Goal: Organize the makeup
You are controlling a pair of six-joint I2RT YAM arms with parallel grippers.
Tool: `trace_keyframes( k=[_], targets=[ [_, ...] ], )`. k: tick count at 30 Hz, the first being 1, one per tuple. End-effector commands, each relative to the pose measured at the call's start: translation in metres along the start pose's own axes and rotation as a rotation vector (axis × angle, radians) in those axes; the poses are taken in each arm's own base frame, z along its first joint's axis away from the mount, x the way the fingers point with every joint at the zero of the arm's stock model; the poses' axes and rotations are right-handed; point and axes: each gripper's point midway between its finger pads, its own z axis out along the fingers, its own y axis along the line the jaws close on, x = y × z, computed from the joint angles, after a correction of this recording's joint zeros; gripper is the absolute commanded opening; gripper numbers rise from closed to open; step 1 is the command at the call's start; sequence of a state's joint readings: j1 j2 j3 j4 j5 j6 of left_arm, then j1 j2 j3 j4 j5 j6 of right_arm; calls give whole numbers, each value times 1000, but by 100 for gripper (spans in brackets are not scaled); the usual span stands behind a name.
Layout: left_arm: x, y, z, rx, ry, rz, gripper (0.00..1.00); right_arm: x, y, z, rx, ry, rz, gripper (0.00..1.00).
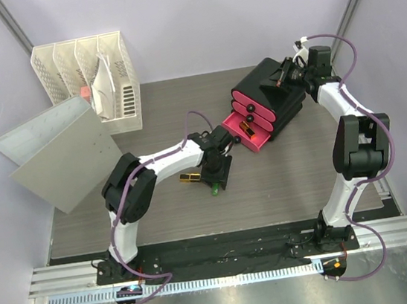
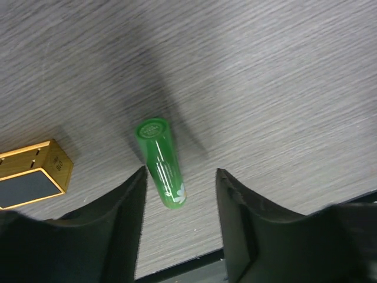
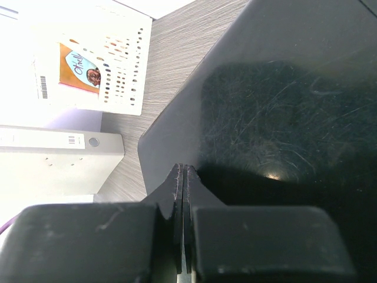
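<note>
A: Left jaws?
B: Spread wide. The green stick (image 2: 162, 159) lies flat on the grey wood-grain tabletop (image 2: 265, 71). Its lower end sits in the gap between the two tips and touches neither.
A: Any writing on it?
B: White print near that end and an embossed mark on the round cap. Neither is readable.
A: Neighbours?
B: A gold-black lipstick (image 2: 32, 174) lies flat near it, apart from the stick. The dark print on its gold end face is too small to read.
A: Right jaws?
B: Pressed together, nothing between them, over the glossy top of the black organizer box (image 3: 283, 106). Cannot tell if they touch it. In the top view, one pink drawer (image 1: 246, 135) stands out toward the left arm.
A: Other labels?
B: The white perforated file holder (image 3: 100, 59) has an orange sticker with a blue oval. Its script looks like "Ohelly", but that is uncertain. A barcode sits beside it. The grey binder (image 3: 59, 153) has a small barcode on its spine.
</note>
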State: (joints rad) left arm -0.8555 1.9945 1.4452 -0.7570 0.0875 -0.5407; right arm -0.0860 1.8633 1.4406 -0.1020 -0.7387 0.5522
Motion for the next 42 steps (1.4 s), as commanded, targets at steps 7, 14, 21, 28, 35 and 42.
trace_keyframes(
  k=[7,14,21,28,35,42],
  targets=[
    [-14,-3,-1,0,-29,13,0,112,-97,0,317,290,227,1],
    [-65,-39,-33,100,-161,15,0,112,-97,0,318,289,228,1],
    [-130,-88,-55,236,-284,-31,0,113,-96,-1,317,290,227,1],
    [-179,-99,-54,384,-345,-269,0,114,-97,-3,320,292,225,1],
    [-208,-75,-57,465,-419,-564,0,118,-98,-4,325,298,229,1],
    [-232,-71,-73,462,-493,-603,0,117,-99,-2,325,298,229,1]
  ],
)
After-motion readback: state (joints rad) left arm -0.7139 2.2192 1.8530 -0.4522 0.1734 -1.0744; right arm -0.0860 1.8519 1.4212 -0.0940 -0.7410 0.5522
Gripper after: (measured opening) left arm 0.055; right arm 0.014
